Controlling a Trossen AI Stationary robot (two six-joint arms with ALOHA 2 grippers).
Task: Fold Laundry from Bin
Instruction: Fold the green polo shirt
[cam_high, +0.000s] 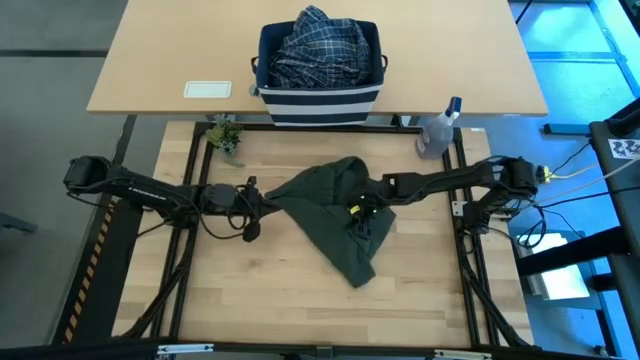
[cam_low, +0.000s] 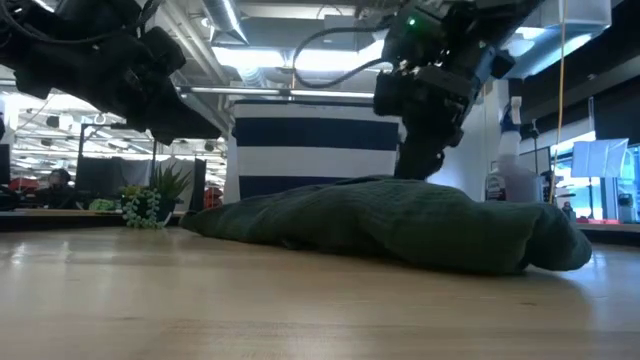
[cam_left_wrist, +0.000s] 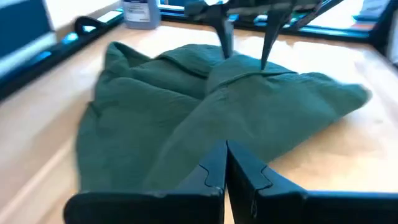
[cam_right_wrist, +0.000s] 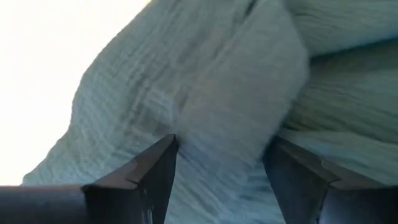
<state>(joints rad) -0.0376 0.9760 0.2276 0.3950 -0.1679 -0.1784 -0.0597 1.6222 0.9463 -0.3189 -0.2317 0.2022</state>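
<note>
Olive garment (cam_right_wrist: 249, 81) between spread right hand (cam_right_wrist: 221, 168); overhead, left hand (cam_high: 262, 205) pressed together.

High view looked straight down on the whole table (cam_high: 270, 300), both arms and the second table behind with the bin (cam_high: 320, 60).

Low view sat at tabletop height, faced level across the wood toward the room, close to the dark olive-green garment (cam_low: 400, 225), striped bin (cam_low: 315, 150) behind it.

Left wrist view looked forward past its own dark fingers (cam_left_wrist: 214, 171), near the garment (cam_left_wrist: 186, 118), and also caught the other arm's fingers (cam_left_wrist: 270, 37) farther off.

Right wrist view was very close, the garment (cam_right_wrist: 205, 106) filling it between its two fingers (cam_right_wrist: 155, 171).

All four views shared the garment.
</note>
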